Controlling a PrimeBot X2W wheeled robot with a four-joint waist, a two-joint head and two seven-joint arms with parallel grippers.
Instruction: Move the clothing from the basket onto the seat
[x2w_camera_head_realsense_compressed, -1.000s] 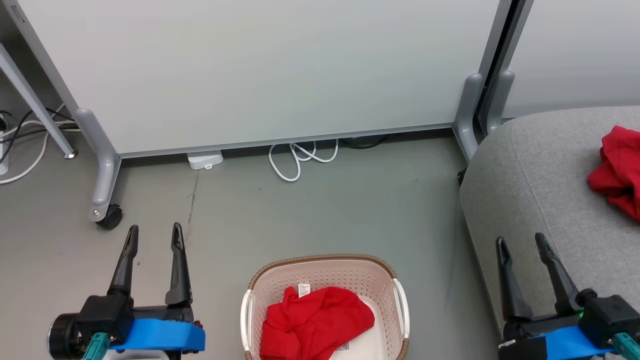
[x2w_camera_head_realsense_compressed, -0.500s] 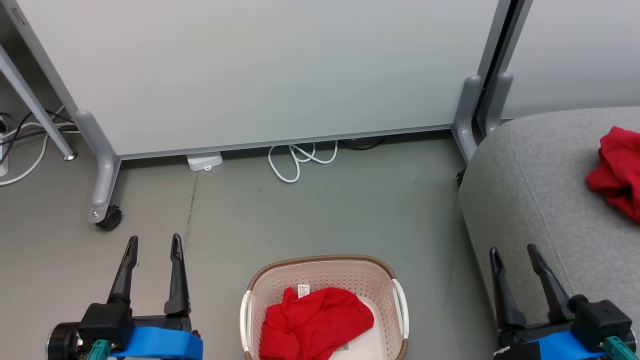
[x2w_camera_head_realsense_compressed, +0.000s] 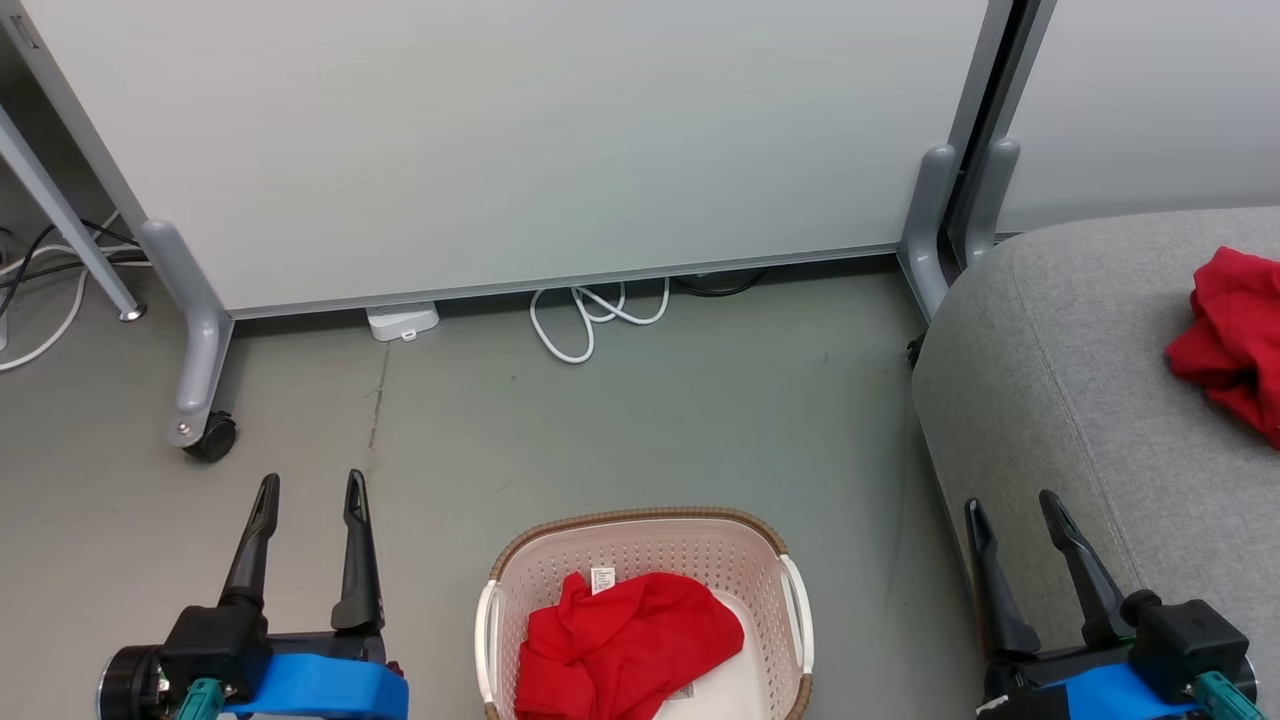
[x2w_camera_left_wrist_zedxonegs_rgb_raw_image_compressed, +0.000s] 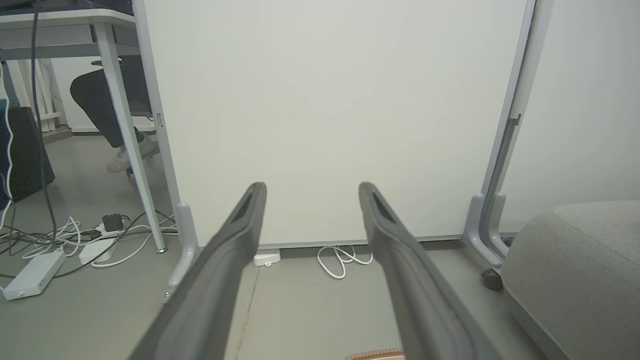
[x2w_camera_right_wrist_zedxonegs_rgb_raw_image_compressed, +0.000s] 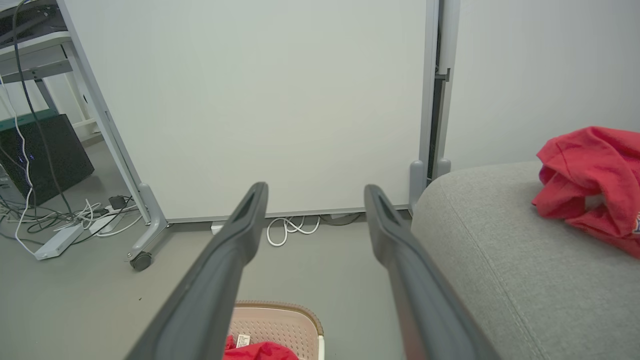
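The cream basket with a brown rim stands on the floor at the bottom middle of the head view, and a red garment lies crumpled inside it. A second red garment rests on the grey seat at the right. My left gripper hangs open to the left of the basket, empty. My right gripper hangs open at the seat's front edge, right of the basket, empty. In the right wrist view the basket lies below the gripper and the garment lies on the seat.
A white partition on grey wheeled feet stands behind the basket. White cable coils at its base. Cables and power strips lie under a desk at the left. A person's foot shows beyond it.
The head view has shifted slightly. My right gripper has dropped lower and a little left in that view. The left gripper has sunk slightly. The garments and basket lie as before.
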